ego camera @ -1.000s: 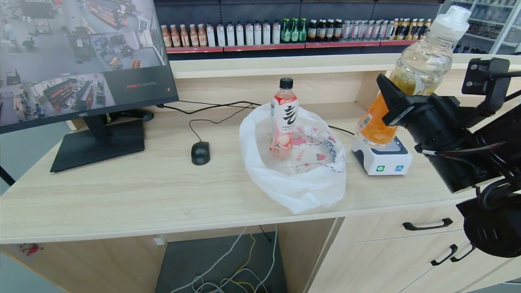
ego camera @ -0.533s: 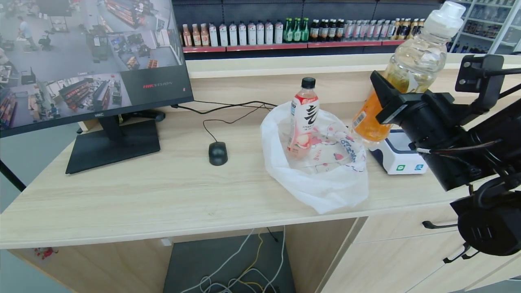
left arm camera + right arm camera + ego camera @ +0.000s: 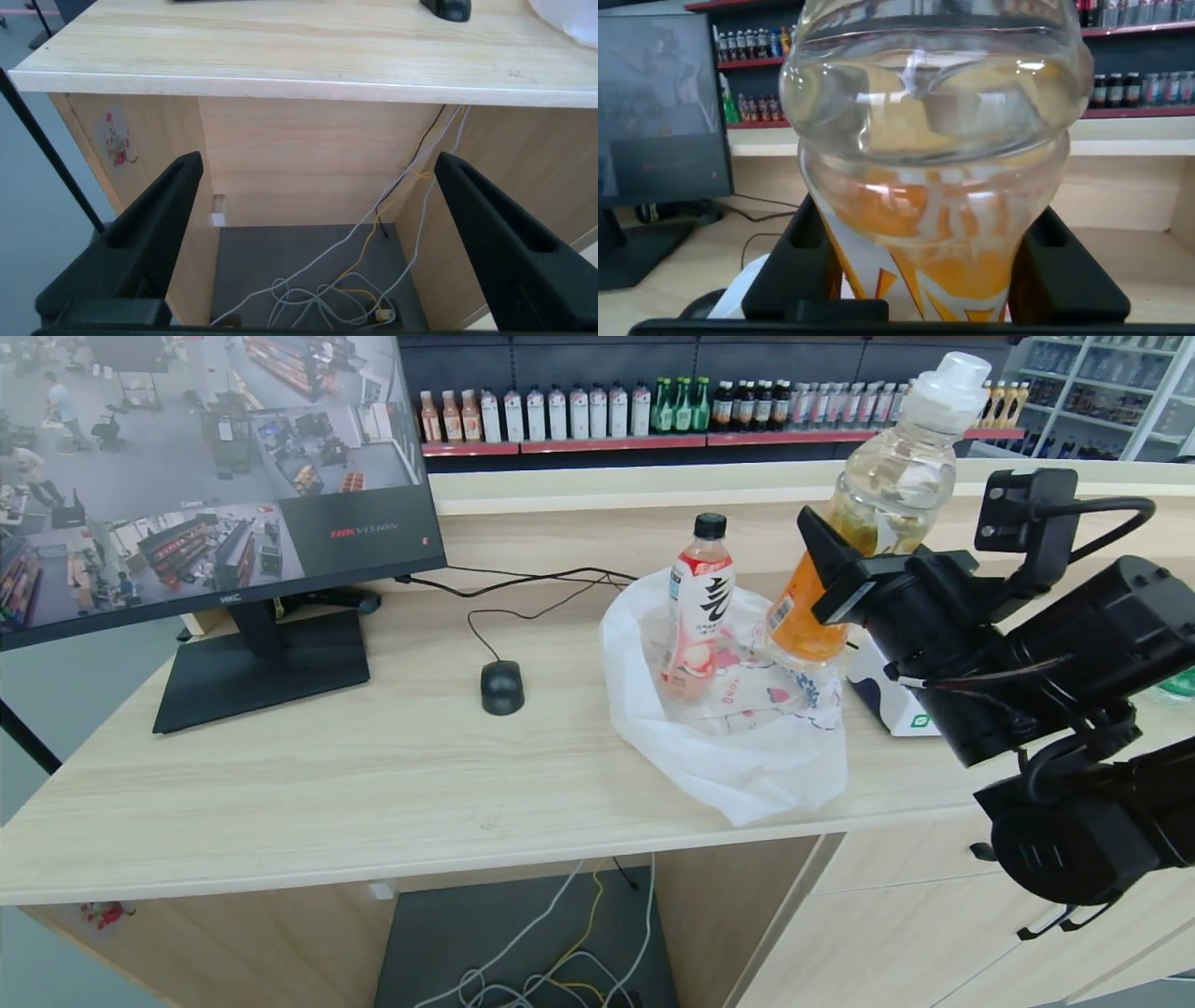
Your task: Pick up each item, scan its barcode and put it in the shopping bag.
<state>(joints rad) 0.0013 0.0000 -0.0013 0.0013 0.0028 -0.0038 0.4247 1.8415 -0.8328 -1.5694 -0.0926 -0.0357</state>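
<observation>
Field notes, checkout.

- Wooden surface (image 3: 373,775): ran under my right fingers (image 3: 822,583). Its front edge sat above and ahead of my left fingers (image 3: 322,224).
- Monitor (image 3: 205,476): stood on the surface, well off to the left of my right fingers.
- Shopping bag (image 3: 738,765): white, mouth open, just below my right fingers and a little to their left.
- Orange drink bottle (image 3: 887,485): my right fingers were clamped on its lower, orange-labelled half. It was tilted, white cap up and away, base over the bag's right-hand rim.
- Scanner (image 3: 887,700): white box on the surface, beneath my right fingers, partly hidden by that arm.
- Pink bottle (image 3: 695,616): black cap, stood in the bag leaning slightly, left of my right fingers and apart from the held bottle.
- Mouse (image 3: 501,687): black, farther left, between bag and monitor.
- Left fingers: spread wide, nothing in them, low before the opening under the surface, loose cables (image 3: 327,280) beyond them.
</observation>
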